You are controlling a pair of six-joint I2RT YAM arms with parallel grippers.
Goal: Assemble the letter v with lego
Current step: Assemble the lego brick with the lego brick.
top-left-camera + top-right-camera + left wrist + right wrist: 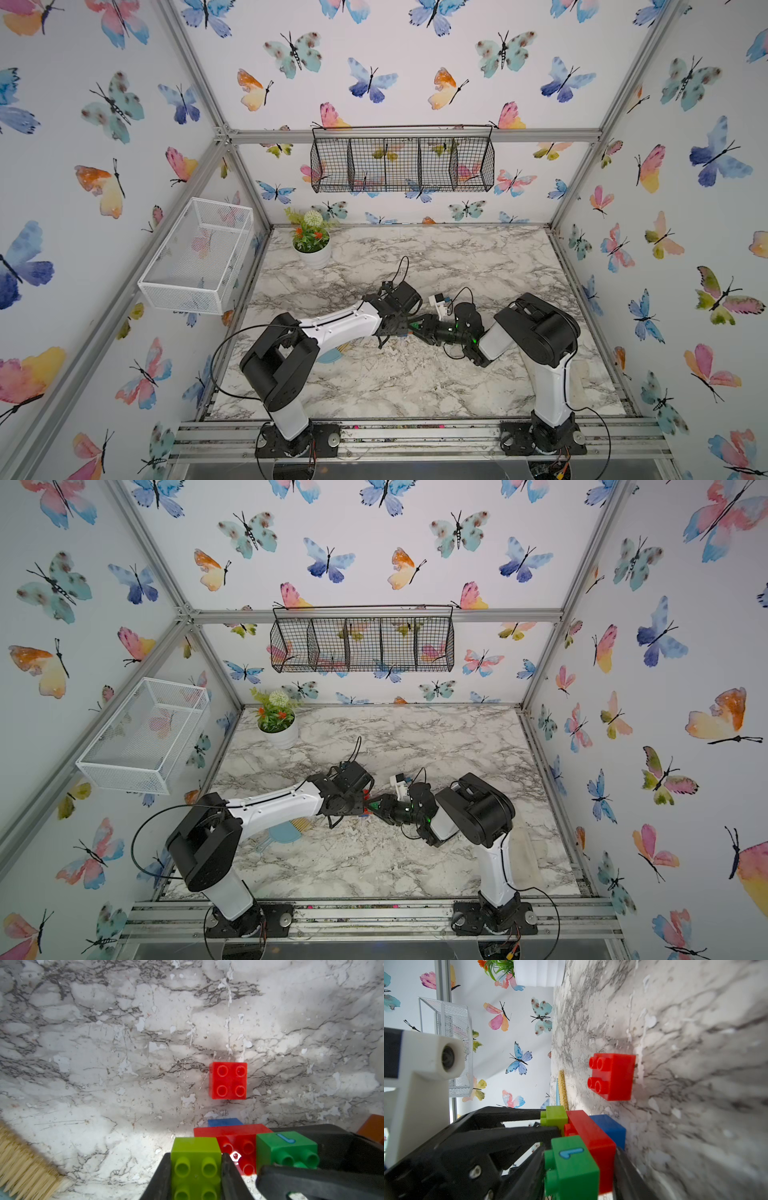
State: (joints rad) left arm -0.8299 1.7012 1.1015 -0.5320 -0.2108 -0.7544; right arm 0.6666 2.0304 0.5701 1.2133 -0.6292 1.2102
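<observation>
Left wrist view is showing the left gripper (pixel 196 1155) grasping the lime brick (pixel 195 1167), its two fingers (pixel 161 1180) pressing against opposite sides of that brick. The lime brick is sitting on one end of the studded face of the long red brick (pixel 232 1133). The green brick (pixel 286 1151) is sitting on the other end, leaving bare studs between them. The right gripper (pixel 581 1148) is clamping across the green brick and the long red brick together, one finger lying on the green studs and one behind the long red brick. The blue brick (pixel 609 1128) is lying against the face of the long red brick opposite its studs and touching the marble table (pixel 104 1064); from the left wrist only a strip of it is showing. The square red brick (pixel 228 1080) is standing alone, well apart from the long red brick, with bare marble lying open on all its sides. The orange brick (pixel 372 1128) is sitting near the green end of the long red brick and is being cut off by the frame edge. Tan bristles of a hand brush (pixel 22 1163) are lying well apart from the lime end. In both top views the two grippers are covering the partly built letter v (pixel 372 805), leaving only slivers of green and red showing.
</observation>
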